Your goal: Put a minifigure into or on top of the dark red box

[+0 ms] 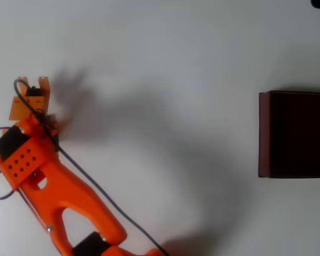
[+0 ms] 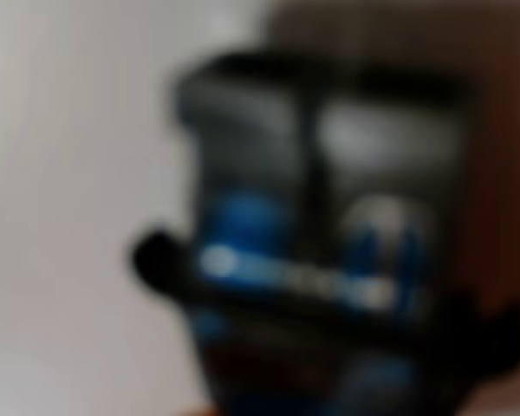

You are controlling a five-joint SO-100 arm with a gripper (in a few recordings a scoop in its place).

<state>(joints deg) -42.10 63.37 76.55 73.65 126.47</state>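
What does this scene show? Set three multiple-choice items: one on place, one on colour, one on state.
1. In the overhead view, the large rectangular dark red box sits at the:
A. left edge
B. right edge
C. centre

2. The robot arm is:
A. orange
B. white
C. green

3. The box's top:
A. bears a white lid
B. shows a nearly black inside
C. is heaped with orange blocks

Key:
1 B, the dark red box runs off the picture's right side.
2 A, the arm is bright orange plastic.
3 B, inside the maroon walls all is dark.
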